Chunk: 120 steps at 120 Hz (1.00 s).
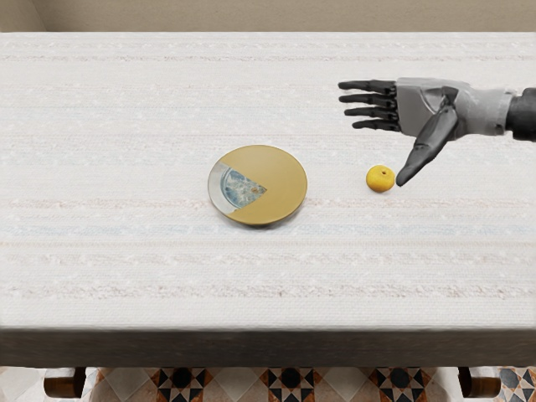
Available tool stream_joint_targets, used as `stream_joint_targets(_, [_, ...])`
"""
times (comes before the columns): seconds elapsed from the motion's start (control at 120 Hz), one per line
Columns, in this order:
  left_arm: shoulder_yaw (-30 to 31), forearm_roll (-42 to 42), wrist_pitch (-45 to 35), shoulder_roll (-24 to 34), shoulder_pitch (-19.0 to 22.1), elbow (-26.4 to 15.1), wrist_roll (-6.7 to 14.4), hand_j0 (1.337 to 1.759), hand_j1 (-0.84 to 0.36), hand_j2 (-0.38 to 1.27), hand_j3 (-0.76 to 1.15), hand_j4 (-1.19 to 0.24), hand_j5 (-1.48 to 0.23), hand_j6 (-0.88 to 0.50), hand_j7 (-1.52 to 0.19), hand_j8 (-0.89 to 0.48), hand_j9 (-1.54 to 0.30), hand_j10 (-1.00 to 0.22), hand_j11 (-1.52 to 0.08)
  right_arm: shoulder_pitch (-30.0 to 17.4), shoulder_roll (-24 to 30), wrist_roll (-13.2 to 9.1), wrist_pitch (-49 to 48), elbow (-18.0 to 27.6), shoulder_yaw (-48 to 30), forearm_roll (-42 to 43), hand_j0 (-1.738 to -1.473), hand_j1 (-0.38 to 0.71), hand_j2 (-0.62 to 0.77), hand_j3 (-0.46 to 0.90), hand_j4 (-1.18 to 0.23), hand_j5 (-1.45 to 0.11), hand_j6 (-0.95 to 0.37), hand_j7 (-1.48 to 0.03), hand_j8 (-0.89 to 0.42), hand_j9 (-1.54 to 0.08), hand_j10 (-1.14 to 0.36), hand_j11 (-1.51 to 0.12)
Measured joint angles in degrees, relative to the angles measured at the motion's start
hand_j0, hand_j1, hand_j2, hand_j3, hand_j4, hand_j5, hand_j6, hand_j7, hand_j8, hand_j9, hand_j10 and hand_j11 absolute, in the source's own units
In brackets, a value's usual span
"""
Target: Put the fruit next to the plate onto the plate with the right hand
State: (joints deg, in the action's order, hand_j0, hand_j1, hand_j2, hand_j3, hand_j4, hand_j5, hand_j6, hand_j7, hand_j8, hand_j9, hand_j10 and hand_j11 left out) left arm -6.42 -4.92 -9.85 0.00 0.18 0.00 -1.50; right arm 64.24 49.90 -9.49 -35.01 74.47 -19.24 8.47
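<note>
A small orange fruit [380,178] lies on the pale table, to the right of a round mustard-yellow plate [272,180] that has a blue-grey patterned wedge on its left side. My right hand [385,134] comes in from the right edge and hovers just behind and to the right of the fruit. Its fingers [368,99] are stretched out towards the left and the thumb points down beside the fruit. The hand holds nothing and does not touch the fruit.
The white cloth-covered table [126,276] fills the view, its front edge running along the bottom. Chair parts and a patterned floor show below that edge.
</note>
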Motion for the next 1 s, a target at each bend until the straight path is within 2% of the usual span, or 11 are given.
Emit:
stream_joint_targets(0.108, [0.0,0.0,0.0,0.0,0.0,0.0,0.0,1.658,0.35,0.0,0.0,0.0,0.0,0.0,0.0,0.0,0.0,0.0,0.0,-0.43,-0.78,-2.24,0.0,0.66,-0.2,0.95,-1.658,-0.35,0.0,0.0,0.0,0.0,0.0,0.0,0.0,0.0,0.0,0.0])
stream_joint_targets(0.208, [0.0,0.0,0.0,0.0,0.0,0.0,0.0,1.658,0.35,0.0,0.0,0.0,0.0,0.0,0.0,0.0,0.0,0.0,0.0,-0.04,-4.03,-3.93,0.0,0.83,-0.92,3.9,-1.658,-0.35,0.0,0.0,0.0,0.0,0.0,0.0,0.0,0.0,0.0,0.0])
stream_joint_targets(0.325, [0.0,0.0,0.0,0.0,0.0,0.0,0.0,1.658,0.35,0.0,0.0,0.0,0.0,0.0,0.0,0.0,0.0,0.0,0.0,0.79,-7.91,-6.85,0.83,0.94,-1.38,12.08,-1.658,-0.35,0.0,0.0,0.0,0.0,0.0,0.0,0.0,0.0,0.0,0.0])
stream_joint_targets(0.425, [0.0,0.0,0.0,0.0,0.0,0.0,0.0,1.658,0.35,0.0,0.0,0.0,0.0,0.0,0.0,0.0,0.0,0.0,0.0,0.78,-10.19,-8.5,7.56,1.23,-1.41,20.96,-1.658,-0.35,0.0,0.0,0.0,0.0,0.0,0.0,0.0,0.0,0.0,0.0])
stream_joint_targets(0.483, [0.0,0.0,0.0,0.0,0.0,0.0,0.0,1.658,0.35,0.0,0.0,0.0,0.0,0.0,0.0,0.0,0.0,0.0,0.0,0.53,-11.45,-11.1,13.21,2.27,-1.3,26.04,-1.658,-0.35,0.0,0.0,0.0,0.0,0.0,0.0,0.0,0.0,0.0,0.0])
stream_joint_targets(0.567, [0.0,0.0,0.0,0.0,0.0,0.0,0.0,1.658,0.35,0.0,0.0,0.0,0.0,0.0,0.0,0.0,0.0,0.0,0.0,-0.31,-14.03,-16.27,21.29,3.74,-1.22,33.12,-1.658,-0.35,0.0,0.0,0.0,0.0,0.0,0.0,0.0,0.0,0.0,0.0])
stream_joint_targets(0.742, [0.0,0.0,0.0,0.0,0.0,0.0,0.0,1.658,0.35,0.0,0.0,0.0,0.0,0.0,0.0,0.0,0.0,0.0,0.0,-2.95,-17.1,-22.83,31.61,4.76,-1.09,47.32,-1.658,-0.35,0.0,0.0,0.0,0.0,0.0,0.0,0.0,0.0,0.0,0.0])
stream_joint_targets(0.842, [0.0,0.0,0.0,0.0,0.0,0.0,0.0,1.658,0.35,0.0,0.0,0.0,0.0,0.0,0.0,0.0,0.0,0.0,0.0,-4.63,-18.45,-24.49,35.99,4.96,-1.1,52.79,-1.658,-0.35,0.0,0.0,0.0,0.0,0.0,0.0,0.0,0.0,0.0,0.0])
stream_joint_targets(1.0, [0.0,0.0,0.0,0.0,0.0,0.0,0.0,1.658,0.35,0.0,0.0,0.0,0.0,0.0,0.0,0.0,0.0,0.0,0.0,-6.68,-18.7,-25.29,40.2,5.18,-1.05,56.94,-1.658,-0.32,0.0,0.0,-0.03,-0.04,-0.03,-0.04,-0.03,-0.04,-0.03,-0.04])
